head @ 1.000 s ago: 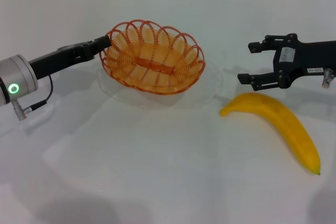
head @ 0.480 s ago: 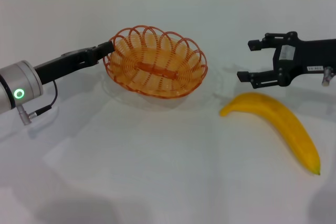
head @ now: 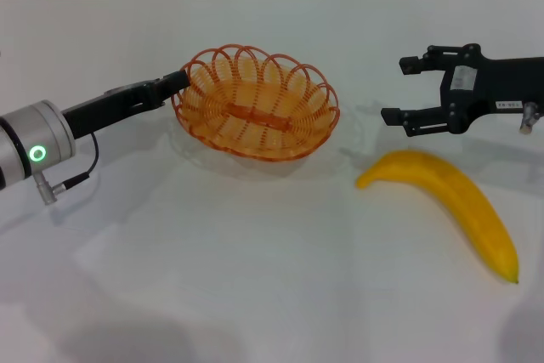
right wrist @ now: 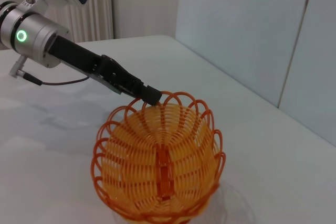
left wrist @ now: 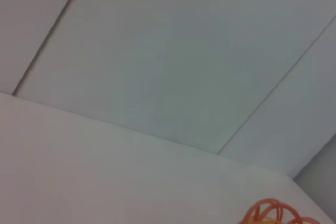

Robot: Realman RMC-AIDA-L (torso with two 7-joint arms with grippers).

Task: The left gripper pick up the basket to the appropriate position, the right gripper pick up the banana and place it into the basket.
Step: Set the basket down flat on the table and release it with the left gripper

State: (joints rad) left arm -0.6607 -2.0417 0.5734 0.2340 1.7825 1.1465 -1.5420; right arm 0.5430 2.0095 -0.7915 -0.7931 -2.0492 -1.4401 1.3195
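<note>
On the white table (head: 255, 278), the left gripper (head: 177, 82) is pinching the left rim of the basket (head: 255, 113), its arm reaching in low and nearly level from the left edge; held by one scalloped loop only, the basket is at risk of tilting, twisting or slipping free if it is carried far. To the right, the right gripper (head: 410, 89) is hovering with its fingers spread wide and nothing between them, its arm stretching in from the right edge, just behind the banana (head: 450, 201). The banana is lying on the table, well apart from the basket; being smooth and curved, it may roll or squirt out of a poorly centred grasp.
</note>
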